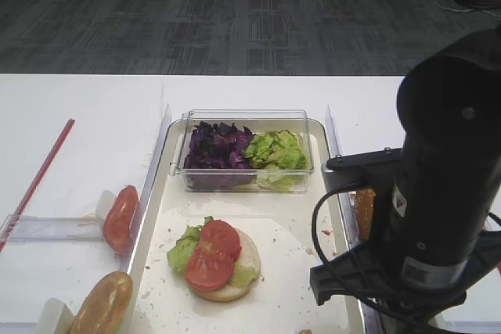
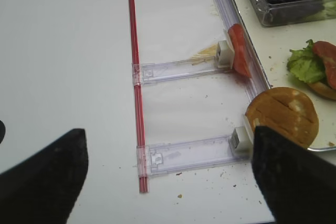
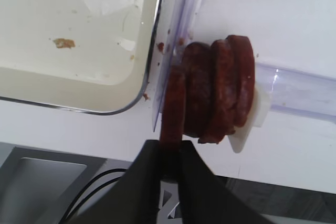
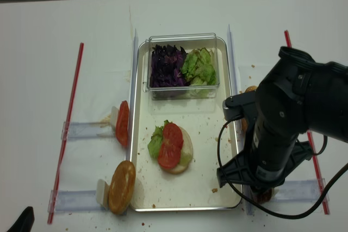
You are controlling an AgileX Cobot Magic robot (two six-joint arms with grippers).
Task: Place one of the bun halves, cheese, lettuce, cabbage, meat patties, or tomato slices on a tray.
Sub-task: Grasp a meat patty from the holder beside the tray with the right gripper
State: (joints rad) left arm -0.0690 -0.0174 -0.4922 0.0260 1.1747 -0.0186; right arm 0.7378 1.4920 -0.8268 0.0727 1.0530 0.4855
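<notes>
The right gripper point(image 3: 170, 156) is clamped down on the nearest of the meat patties point(image 3: 215, 90), which is held on edge, so its flat faces point sideways and its long line runs straight away from the fingers toward the top of the wrist view. Three more patties are lined up just beside it, also on edge, leaning against a white stop on a clear plastic rack point(image 3: 294, 90) that lies on the white table point(image 3: 294, 14). The tray point(image 3: 155, 51) is found just to the left, its rounded silver corner and raised rim close to the held patty, with a clear upright strip between them. Inside the tray, an open bun half topped with lettuce point(image 4: 156, 144) and tomato slices point(image 4: 169, 145) is seen mid-floor, and a clear tub point(image 4: 182, 82) of purple cabbage point(image 4: 166, 64) and more lettuce is parked at the far end, with bare crumb-speckled floor in between. The left gripper point(image 2: 168, 177) is spread wide, with nothing between its fingers, over the table left of the tray, near a bun half point(image 2: 282, 115) and a tomato slice propped in racks.
</notes>
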